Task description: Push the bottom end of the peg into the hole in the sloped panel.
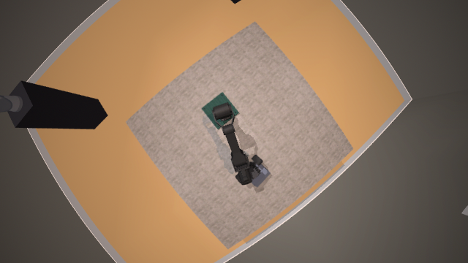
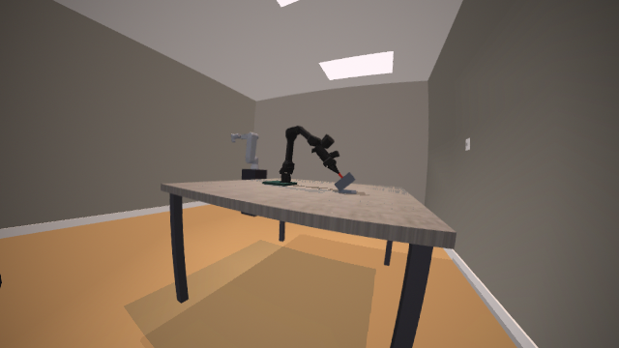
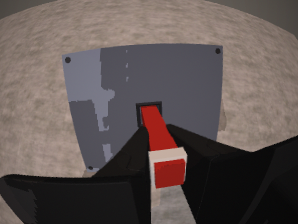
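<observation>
Standing beyond the table at the left of the exterior view, a pale grey robot arm with smooth, rounded segments [image 2: 250, 147] rises from a boxy dark pedestal [image 2: 253, 174]. Next comes a flat, dark green base plate [image 1: 221, 96] [image 2: 267, 183] on the mottled grey-brown surface [image 1: 300, 109] [image 2: 314, 208] [image 3: 30, 35], whose thick edge shows a streaky, wood-like grain. From the plate a matt black jointed arm [image 1: 233, 142] [image 2: 289, 150] goes up, bends over and slopes down to the right.

At its end, the black tapered fingers [image 2: 338, 172] are clenched on a slim, flat-sided red peg [image 2: 340, 175] [image 3: 156, 125]. The peg is tilted; its near end is a plain red square, framed by an off-white band [image 3: 167, 153]. Its far end sits within the dark-rimmed, square hole [image 3: 139, 115] in the panel's face, with the red sides looking roughly in line with the rim. How deep it goes cannot be told.

The smooth blue-grey sloped panel [image 1: 260, 179] [image 2: 344, 182] [image 3: 175, 75] has small dark round spots near its visible corners and jagged shadow across its face. Farther right, a small white rectangular plate [image 2: 467, 144] is on the wall.
</observation>
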